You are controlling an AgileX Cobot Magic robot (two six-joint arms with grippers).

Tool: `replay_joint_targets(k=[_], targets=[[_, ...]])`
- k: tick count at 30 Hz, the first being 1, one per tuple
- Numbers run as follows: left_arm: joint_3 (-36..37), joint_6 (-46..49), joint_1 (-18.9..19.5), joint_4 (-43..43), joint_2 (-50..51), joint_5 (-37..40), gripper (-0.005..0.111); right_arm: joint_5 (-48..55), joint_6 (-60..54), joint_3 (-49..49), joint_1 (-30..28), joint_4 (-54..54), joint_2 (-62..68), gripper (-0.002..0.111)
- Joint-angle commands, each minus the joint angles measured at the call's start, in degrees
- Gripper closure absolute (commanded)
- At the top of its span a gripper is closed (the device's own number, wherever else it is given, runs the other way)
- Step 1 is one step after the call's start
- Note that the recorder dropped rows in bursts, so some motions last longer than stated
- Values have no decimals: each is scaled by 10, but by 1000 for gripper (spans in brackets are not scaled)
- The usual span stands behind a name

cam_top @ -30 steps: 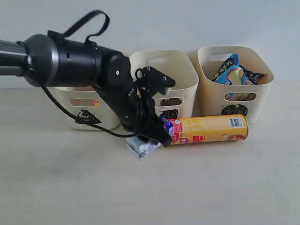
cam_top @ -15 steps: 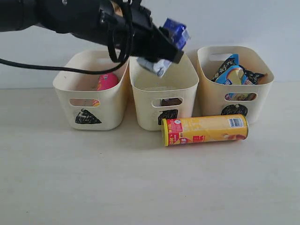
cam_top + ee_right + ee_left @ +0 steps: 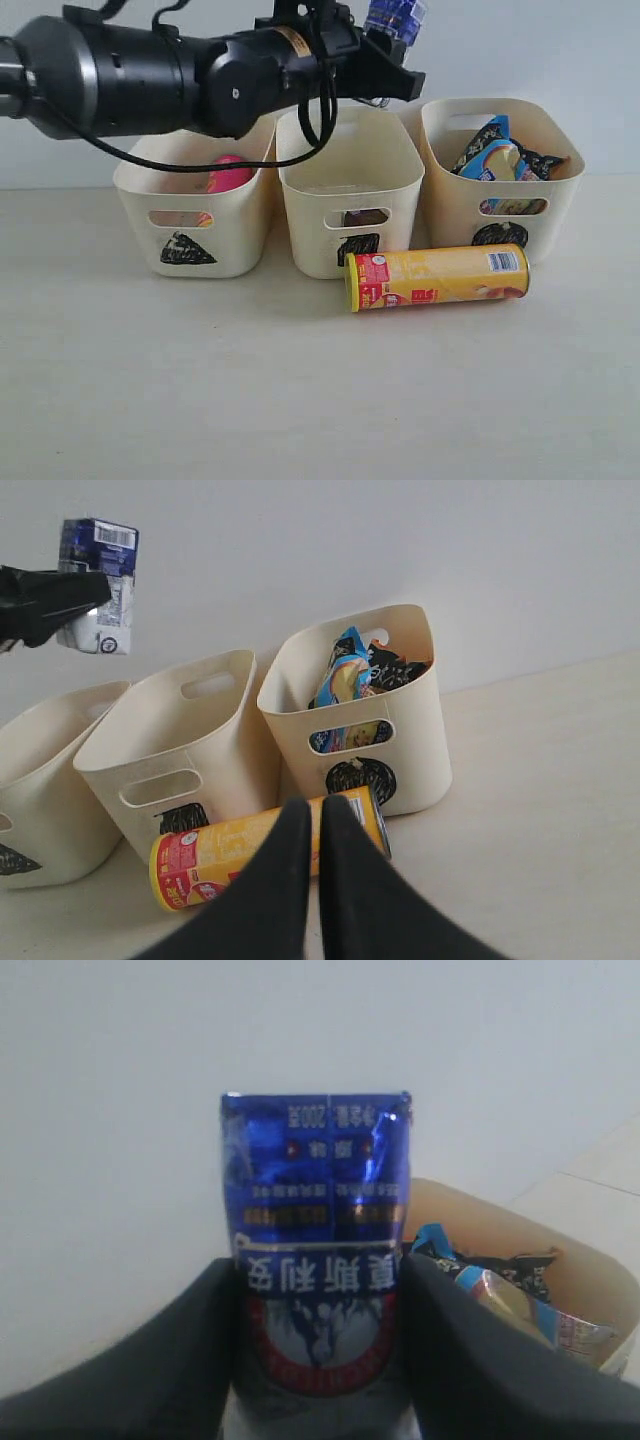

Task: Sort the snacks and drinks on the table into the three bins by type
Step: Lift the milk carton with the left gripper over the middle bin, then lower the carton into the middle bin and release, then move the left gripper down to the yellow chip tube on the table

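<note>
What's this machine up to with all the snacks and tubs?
A two-armed robot is sorting snacks and drinks into three cream bins. Its left end effector holds a small white-blue carton high above the bins, not yet dropped. The triangle bin holds a pink tube, the circle bin noodle packets. A yellow chip tube lies on its side on the table in front of the bins. The right end effector is shut and empty.

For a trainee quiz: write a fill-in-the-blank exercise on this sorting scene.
The left gripper holds the carton; the right gripper holds ___.
The yellow chip tube lies on its ___.
The noodle packets sit in the right bin, marked with a ___.
The pink tube sits in the left bin, marked with a ___.
Answers: nothing, side, circle, triangle.
</note>
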Motion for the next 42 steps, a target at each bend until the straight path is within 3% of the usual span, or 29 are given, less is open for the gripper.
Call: replay_joint_targets(k=[1, 10, 12, 15, 16, 18, 21, 26, 30, 33, 42], targets=[[-43, -7, 17, -42, 36, -26, 102, 0, -3, 1, 0, -2, 0, 108], [-92, -7, 25, -46, 100, 30, 102, 0, -3, 1, 0, -2, 0, 108], [-98, -7, 25, -46, 110, 47, 98, 0, -3, 1, 0, -2, 0, 108], [-98, -7, 27, -46, 123, 75, 74, 0, -3, 1, 0, -2, 0, 108], [-98, -7, 27, -46, 127, 94, 56, 0, -3, 1, 0, -2, 0, 108], [-98, -7, 27, -46, 128, 112, 34, 0, -3, 1, 0, -2, 0, 108], [-107, -7, 29, -46, 127, 135, 18, 0, -3, 1, 0, -2, 0, 108], [-156, -6, 30, -24, 112, 218, 25, 0, -3, 1, 0, -2, 0, 108], [-163, -6, 30, -24, 80, 248, 56, 0, -3, 1, 0, -2, 0, 108], [-163, -6, 30, -24, 46, 306, 98, 0, -3, 1, 0, -2, 0, 108], [-163, -5, 30, -24, -8, 456, 102, 0, -3, 1, 0, -2, 0, 108]])
